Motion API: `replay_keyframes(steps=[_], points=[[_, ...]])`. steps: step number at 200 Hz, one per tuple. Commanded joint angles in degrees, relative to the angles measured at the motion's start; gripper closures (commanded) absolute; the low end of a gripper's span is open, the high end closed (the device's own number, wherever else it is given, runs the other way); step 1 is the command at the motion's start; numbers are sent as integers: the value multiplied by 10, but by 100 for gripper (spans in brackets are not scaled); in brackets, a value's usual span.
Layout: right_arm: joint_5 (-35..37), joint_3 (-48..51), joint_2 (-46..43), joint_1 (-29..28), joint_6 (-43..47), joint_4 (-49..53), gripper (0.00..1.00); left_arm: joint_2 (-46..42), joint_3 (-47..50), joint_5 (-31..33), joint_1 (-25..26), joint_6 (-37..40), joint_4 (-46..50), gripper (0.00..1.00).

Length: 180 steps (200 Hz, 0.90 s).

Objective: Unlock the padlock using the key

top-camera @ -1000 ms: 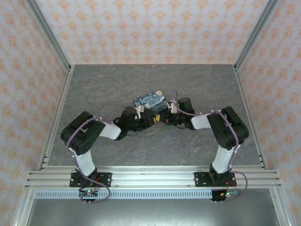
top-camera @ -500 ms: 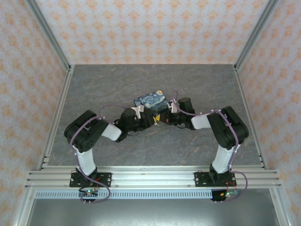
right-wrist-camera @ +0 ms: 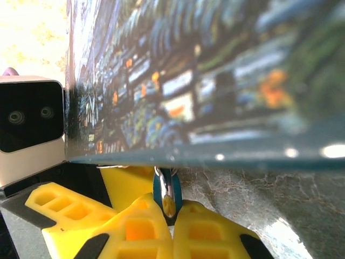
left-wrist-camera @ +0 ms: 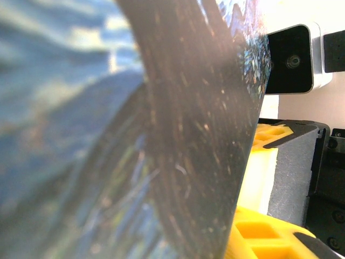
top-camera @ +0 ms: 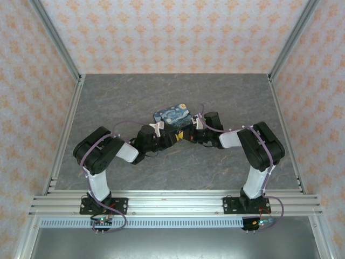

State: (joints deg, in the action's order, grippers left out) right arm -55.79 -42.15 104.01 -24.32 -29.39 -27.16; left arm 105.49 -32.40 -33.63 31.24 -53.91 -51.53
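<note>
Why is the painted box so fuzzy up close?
Left wrist view: the box is too near to focus. Right wrist view: its right side blurs, with glints on its lower edge. Top view: it looks sharp.

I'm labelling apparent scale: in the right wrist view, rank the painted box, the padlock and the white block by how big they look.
1. painted box, enlarged by its nearness to the lens
2. white block
3. padlock, by far the smallest

Starry-print box [top-camera: 170, 116] an obstacle mid-table; open tabletop [top-camera: 121, 94] behind it and on either side
</note>
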Motion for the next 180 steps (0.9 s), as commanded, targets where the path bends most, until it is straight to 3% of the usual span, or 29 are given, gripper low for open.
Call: replay_keyframes(steps=[1, 94, 116, 139, 180], points=[[-89, -15, 4, -8, -11, -24, 100, 7, 2, 23, -2, 3, 14, 64], [-88, -9, 8, -7, -13, -27, 100, 34, -21, 10, 5, -12, -17, 73], [-84, -10, 8, -8, -11, -26, 100, 34, -18, 13, 5, -11, -13, 78], [-79, -10, 11, -7, -13, -28, 100, 33, -16, 15, 5, -8, -4, 91], [-75, -8, 9, -7, -17, -30, 100, 26, -28, 25, 6, 4, 54, 100]])
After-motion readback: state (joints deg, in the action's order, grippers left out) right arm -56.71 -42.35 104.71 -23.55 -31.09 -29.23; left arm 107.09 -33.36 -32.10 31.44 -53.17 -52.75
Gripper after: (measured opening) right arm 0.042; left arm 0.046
